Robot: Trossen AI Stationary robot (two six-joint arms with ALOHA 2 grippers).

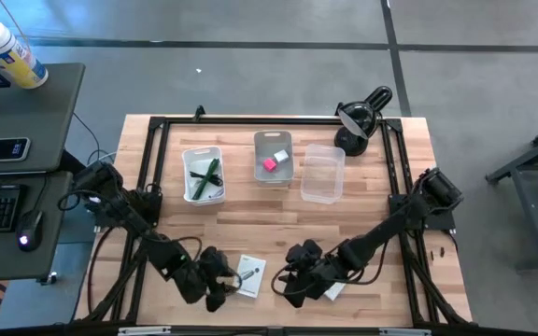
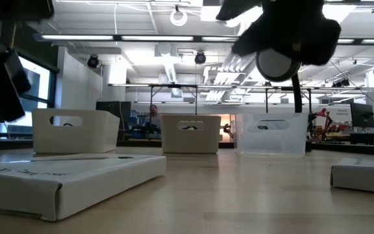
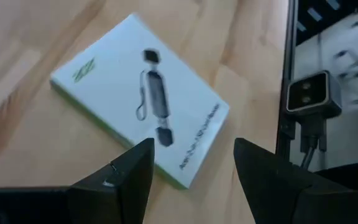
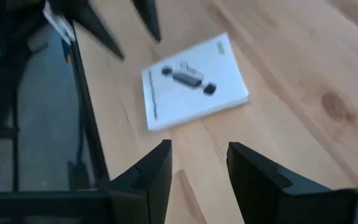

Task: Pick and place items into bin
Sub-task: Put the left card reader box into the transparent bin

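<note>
A white card with black print (image 1: 250, 275) lies flat on the wood near the table's front edge, also seen in the left wrist view (image 3: 138, 96) and the right wrist view (image 4: 194, 81). My left gripper (image 1: 215, 291) hovers open just left of it, fingers (image 3: 129, 177) above its near corner. My right gripper (image 1: 292, 280) hovers open just right of it, touching nothing. A second white card (image 1: 334, 291) lies partly under my right arm. A pink block (image 1: 269, 164) and a white cube (image 1: 282, 156) lie in the grey bin (image 1: 274, 140). A green pen (image 1: 208, 175) lies in the white bin (image 1: 187, 159).
A clear bin (image 1: 322, 187) stands right of the grey one. A black desk lamp (image 1: 362, 117) stands at the far right corner. A black frame (image 1: 157, 126) runs round the table. A small camera (image 3: 309, 96) sits at the near edge. Bare wood lies between bins and cards.
</note>
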